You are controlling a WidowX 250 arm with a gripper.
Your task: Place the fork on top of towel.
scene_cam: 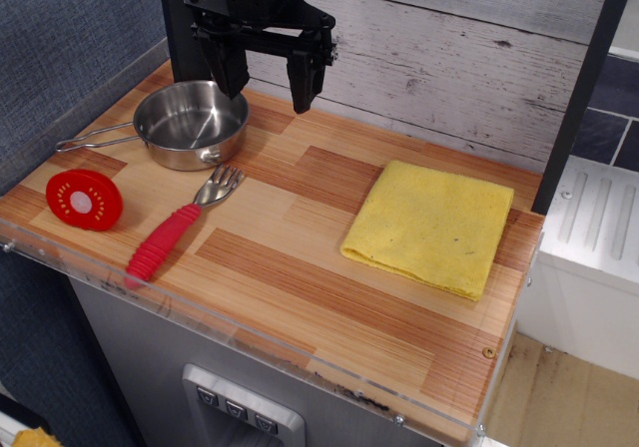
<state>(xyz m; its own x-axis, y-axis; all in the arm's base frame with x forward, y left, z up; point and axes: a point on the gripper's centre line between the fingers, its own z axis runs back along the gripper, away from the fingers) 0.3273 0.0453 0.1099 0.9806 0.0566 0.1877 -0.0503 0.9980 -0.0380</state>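
Observation:
The fork (178, 227) lies flat on the wooden tabletop at front left. Its ribbed red handle points toward the front edge and its silver tines (222, 184) point toward the pan. The yellow towel (431, 225) lies folded and flat on the right side of the table, well apart from the fork. My black gripper (267, 80) hangs open and empty above the back of the table, just right of the pan and behind the fork.
A steel pan (190, 123) with a long wire handle stands at the back left. A round red disc (84, 200) lies at the left edge. A clear lip runs along the table's front edge (300, 362). A wood-plank wall stands behind.

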